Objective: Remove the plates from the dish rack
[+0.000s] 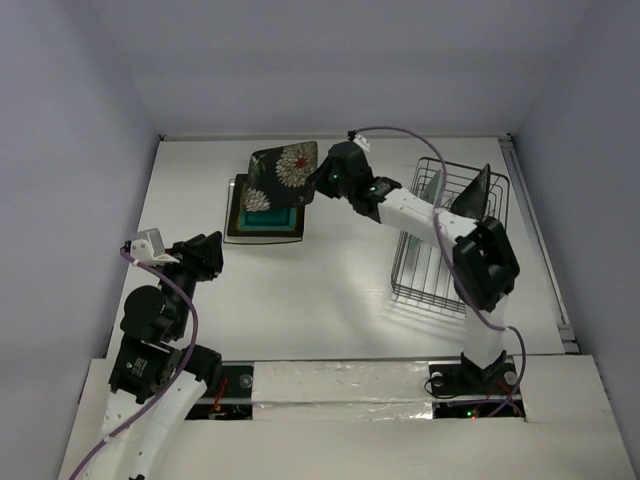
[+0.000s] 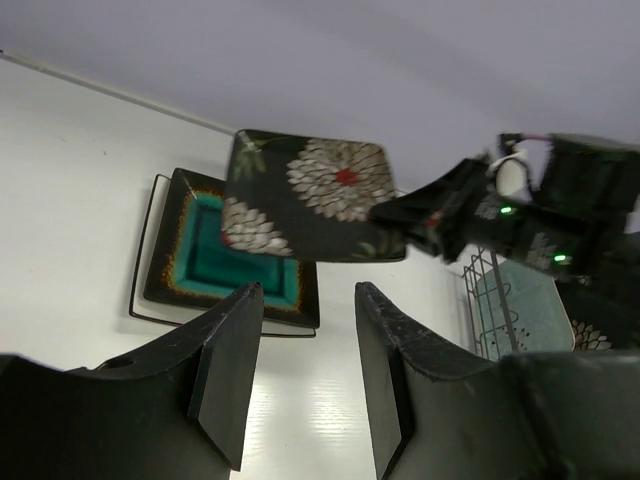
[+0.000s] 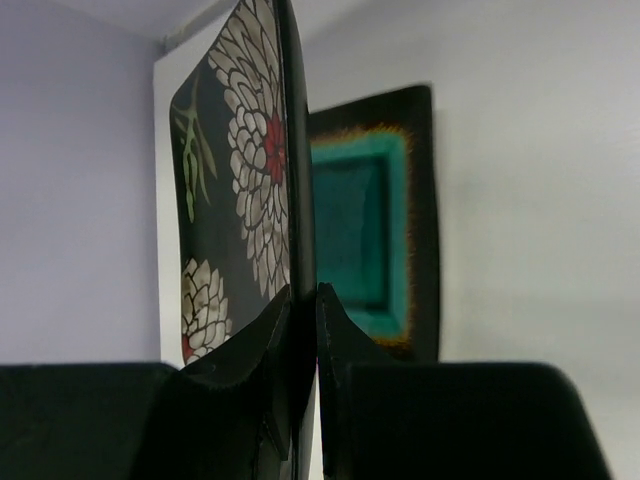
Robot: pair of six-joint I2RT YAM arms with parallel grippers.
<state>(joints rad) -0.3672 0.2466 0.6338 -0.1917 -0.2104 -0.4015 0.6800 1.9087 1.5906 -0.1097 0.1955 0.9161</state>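
My right gripper [image 1: 320, 180] is shut on the edge of the black square plate with white-red flowers [image 1: 284, 168] and holds it in the air, tilted, above the far edge of the teal-centred dark-rimmed plate [image 1: 268, 216]. That plate lies on the white square plate [image 1: 232, 214] on the table. In the right wrist view the fingers pinch the flower plate [image 3: 240, 170] edge-on, with the teal plate [image 3: 365, 235] behind. My left gripper [image 1: 208, 255] is open and empty, near left of the stack. The pale mint plate [image 1: 428, 192] stands in the dish rack [image 1: 430, 285].
A second dark plate [image 1: 474, 194] leans upright at the rack's far right. The left wrist view shows the flower plate [image 2: 315, 195], the teal plate [image 2: 215, 250] and the rack [image 2: 478, 272] at right. The table ends at walls at the back and both sides.
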